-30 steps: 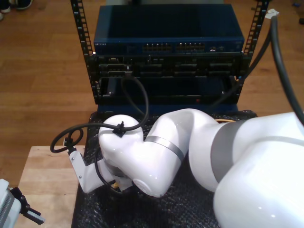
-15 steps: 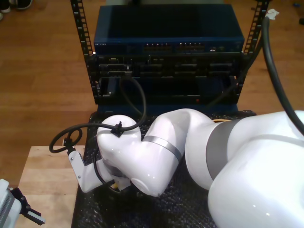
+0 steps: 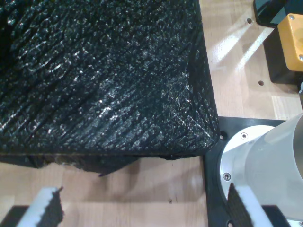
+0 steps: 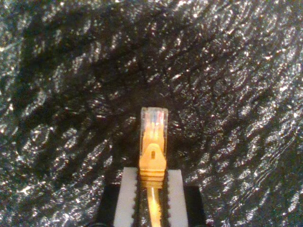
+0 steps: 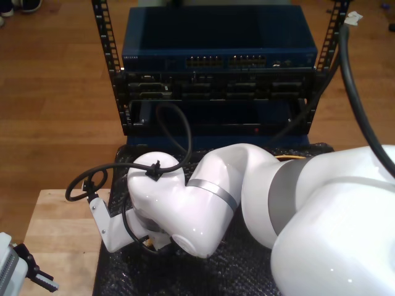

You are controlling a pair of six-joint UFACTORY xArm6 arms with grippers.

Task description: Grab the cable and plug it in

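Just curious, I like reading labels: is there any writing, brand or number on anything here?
Blue switch in the rack: small pale lettering at its front edge toward the exterior view's left, too blurred to read.
Cable plug: no text.
Black mat: no text.

You see my second pincer (image 4: pixel 152 189) clamped on the orange cable (image 4: pixel 152 201), its clear plug (image 4: pixel 153 124) jutting out over glossy black bubble wrap (image 4: pixel 71 85).
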